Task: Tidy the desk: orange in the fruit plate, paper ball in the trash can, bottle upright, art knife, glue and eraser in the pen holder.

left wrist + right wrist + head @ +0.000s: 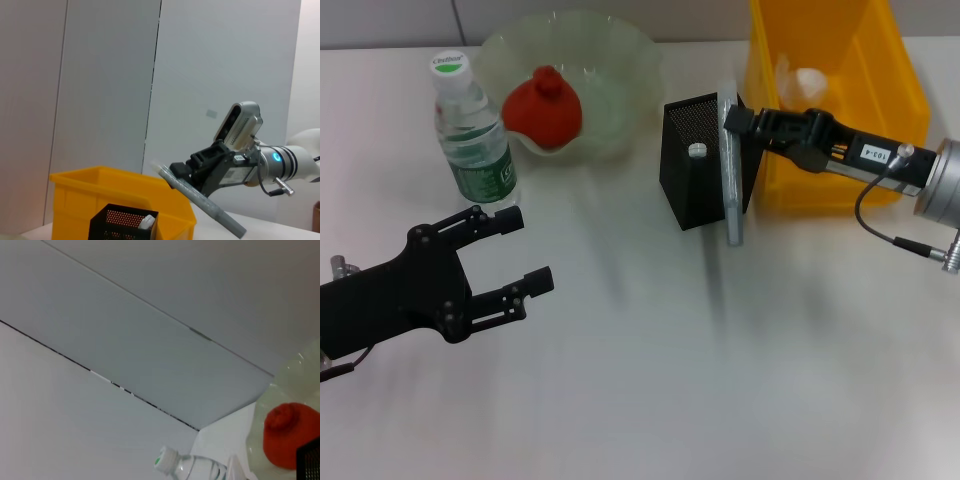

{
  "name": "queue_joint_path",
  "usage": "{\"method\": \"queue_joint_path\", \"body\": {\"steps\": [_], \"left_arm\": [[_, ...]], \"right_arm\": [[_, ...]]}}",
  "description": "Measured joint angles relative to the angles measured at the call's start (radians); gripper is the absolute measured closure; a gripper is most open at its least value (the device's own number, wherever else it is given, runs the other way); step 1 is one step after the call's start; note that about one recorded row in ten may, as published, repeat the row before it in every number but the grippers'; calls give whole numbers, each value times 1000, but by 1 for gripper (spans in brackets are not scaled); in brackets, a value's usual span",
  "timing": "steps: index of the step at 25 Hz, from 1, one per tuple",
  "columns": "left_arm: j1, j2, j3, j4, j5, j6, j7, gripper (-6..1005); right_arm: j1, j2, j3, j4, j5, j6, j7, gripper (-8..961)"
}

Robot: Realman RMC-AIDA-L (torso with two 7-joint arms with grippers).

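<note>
A white desk filled the head view, evenly lit and marked only by soft shadows. Behind it stood a pale grey wall of flat panels, with thin dark vertical seams between them. A small grey patch sat on 1 panel.

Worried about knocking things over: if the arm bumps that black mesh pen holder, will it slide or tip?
The pen holder looks like thin mesh, tall for its base, so probably light and apt to tip. The right gripper holds the art knife clear of its rim, but sideways pressure could probably topple it.
</note>
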Motion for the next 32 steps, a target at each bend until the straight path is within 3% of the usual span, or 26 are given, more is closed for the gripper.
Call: {"method": "queue_joint_path", "body": {"steps": [6,13,26,32], "left_arm": [[1,-2,-2,0,0,5,2,215],[8,-6,-13,0,0,10,18,215],[12,-8,-27,0,0,12,30,215],[12,-9,-27,0,0,12,30,215]], "right_arm": [[13,6,45,1,16,19,2,830],[75,10,98,2,31,157,3,830],[136,5,108,-5,47,300,-10,813],[159,14,103,-1,47,357,-45,801]]}}
